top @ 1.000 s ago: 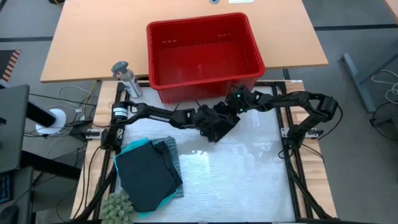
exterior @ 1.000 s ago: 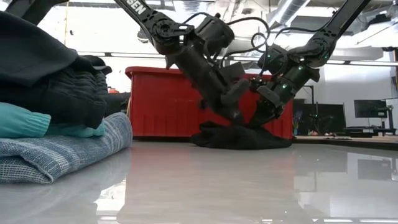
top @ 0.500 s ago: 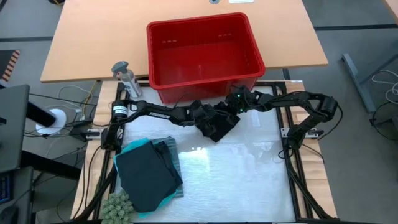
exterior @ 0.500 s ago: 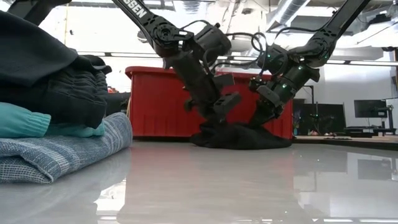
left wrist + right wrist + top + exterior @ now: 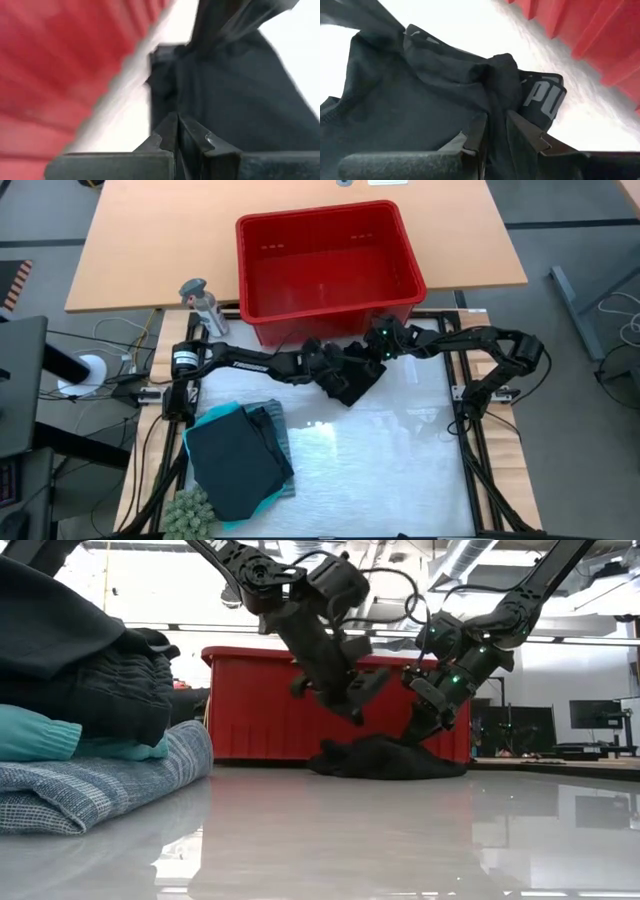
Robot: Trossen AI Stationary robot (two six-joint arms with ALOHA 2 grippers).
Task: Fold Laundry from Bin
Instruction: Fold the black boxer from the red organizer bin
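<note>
A black garment [image 5: 352, 383] lies crumpled on the table just in front of the red bin [image 5: 247, 270]; in the low view it is a low heap [image 5: 385, 760]. My right gripper [image 5: 495, 131] is shut on it at the heap's right side [image 5: 412, 735]. My left gripper [image 5: 357, 706] hangs a little above the heap's left part with its fingers shut and nothing between them [image 5: 177, 127]. Folded laundry, black on turquoise on blue-grey stripes, is stacked [image 5: 240, 460] at the near left. My right gripper pinches a raised fold of the black garment [image 5: 492, 107] between its two fingers. The fingers slant down from above and from the table's right. The rest of the garment lies slack on the table [image 5: 380, 765], beside a waistband with grey letters [image 5: 542, 97].
The bin's red wall [image 5: 260, 710] stands close behind the garment. A small grey bottle [image 5: 200, 300] stands to the left of the bin. A green spiky object [image 5: 190, 512] lies at the near left corner. The white table surface [image 5: 380, 460] stretches to the near right.
My left gripper has risen off the black garment and drawn back toward the table's far left, its fingers coming away with nothing in them. The garment has stayed on the table. My right gripper has kept its hold in place.
</note>
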